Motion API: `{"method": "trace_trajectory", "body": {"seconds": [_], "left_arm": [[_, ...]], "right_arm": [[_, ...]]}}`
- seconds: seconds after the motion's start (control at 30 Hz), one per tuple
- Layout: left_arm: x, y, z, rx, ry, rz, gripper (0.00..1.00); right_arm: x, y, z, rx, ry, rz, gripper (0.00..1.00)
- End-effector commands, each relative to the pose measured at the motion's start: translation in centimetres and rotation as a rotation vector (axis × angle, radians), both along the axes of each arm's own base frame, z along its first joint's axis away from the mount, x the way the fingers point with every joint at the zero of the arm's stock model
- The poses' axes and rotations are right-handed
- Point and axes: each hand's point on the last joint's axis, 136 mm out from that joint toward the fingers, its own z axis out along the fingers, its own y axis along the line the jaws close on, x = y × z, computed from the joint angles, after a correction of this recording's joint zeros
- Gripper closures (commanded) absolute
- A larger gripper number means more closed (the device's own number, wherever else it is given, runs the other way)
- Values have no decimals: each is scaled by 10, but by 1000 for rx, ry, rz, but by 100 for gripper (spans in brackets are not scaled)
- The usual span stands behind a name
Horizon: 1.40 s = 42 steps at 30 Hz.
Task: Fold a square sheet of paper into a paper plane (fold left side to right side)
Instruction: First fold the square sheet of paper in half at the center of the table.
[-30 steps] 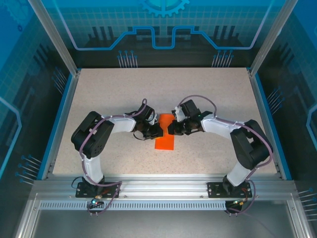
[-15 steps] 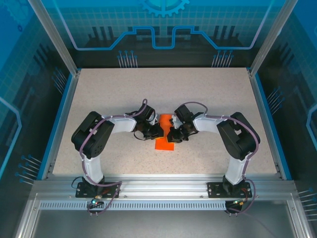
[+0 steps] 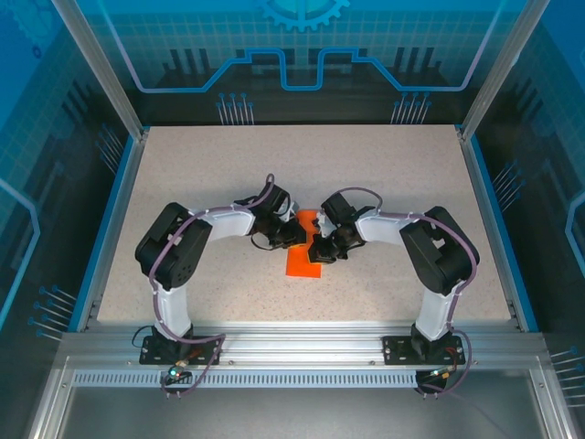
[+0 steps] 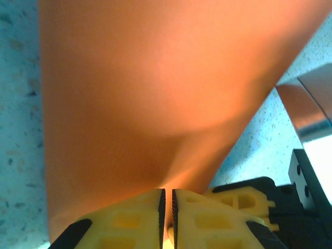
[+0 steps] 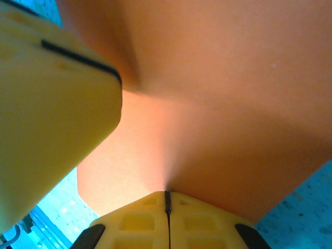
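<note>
The square sheet of paper (image 3: 303, 263) is bright orange and reads from above as a narrow upright strip in the middle of the table. My left gripper (image 3: 294, 236) meets it from the left and my right gripper (image 3: 318, 249) from the right, close together. In the left wrist view the sheet (image 4: 155, 93) rises in a curved sweep, with the left gripper (image 4: 167, 199) partly open at its near edge. The right gripper (image 5: 167, 199) is shut on the paper (image 5: 233, 104). The left gripper's yellow finger (image 5: 52, 104) looms beside it. A paper plane is out of view.
The speckled beige table (image 3: 201, 174) is bounded by blue rails at the left and right (image 3: 114, 219) and a metal frame at the near edge (image 3: 292, 343). Both arms bend inward, their elbows (image 3: 174, 251) close to the near corners.
The right arm's elbow has swung inward and its gripper slid down along the paper. The left gripper has shifted slightly up. The visible orange strip looks about as long as before.
</note>
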Motion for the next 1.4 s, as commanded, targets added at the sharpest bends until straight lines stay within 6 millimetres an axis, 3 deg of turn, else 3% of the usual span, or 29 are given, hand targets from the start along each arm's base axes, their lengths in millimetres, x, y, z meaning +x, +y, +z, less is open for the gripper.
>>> {"method": "trace_trajectory", "body": {"seconds": [0.0, 0.57, 1.37], "left_arm": [[10, 0, -6, 4, -17, -8, 87], [36, 19, -21, 68, -120, 38, 88], [101, 29, -27, 96, -169, 137, 88]], "right_arm": [[-20, -28, -35, -177, 68, 3, 94], [-28, -41, -44, -244, 92, 29, 94], [-38, -55, -47, -297, 104, 39, 94]]}}
